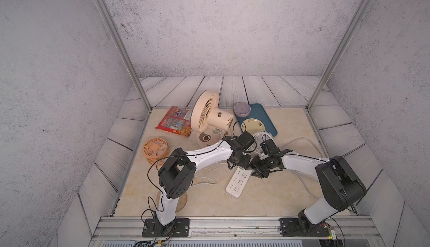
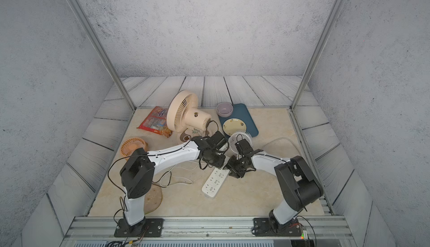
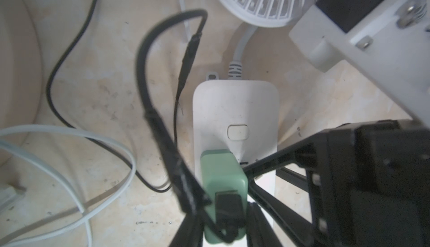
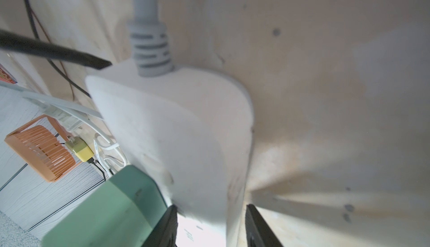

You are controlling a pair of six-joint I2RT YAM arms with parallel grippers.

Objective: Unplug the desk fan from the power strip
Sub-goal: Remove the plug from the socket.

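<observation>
Now L pincer [image 3: 225, 201] clamped on green plug [image 3: 221, 171] in power strip [image 4: 176, 129]; R pincer [image 4: 210, 227] clamped on one long edge of strip near cord end.

Top views overhead, blurry wrist views close, apparently sharing power strip [image 3: 235, 108]

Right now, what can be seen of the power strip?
The power strip is a long, flat white plastic bar lying at an angle on the beige tabletop, with rows of dark socket holes on top. Near its far end sit a rounded button and a thick grey-white cord with a ribbed collar. A green adapter stands plugged into it, clasped by the left gripper. The right gripper clamps one of the strip's long edges.
</observation>
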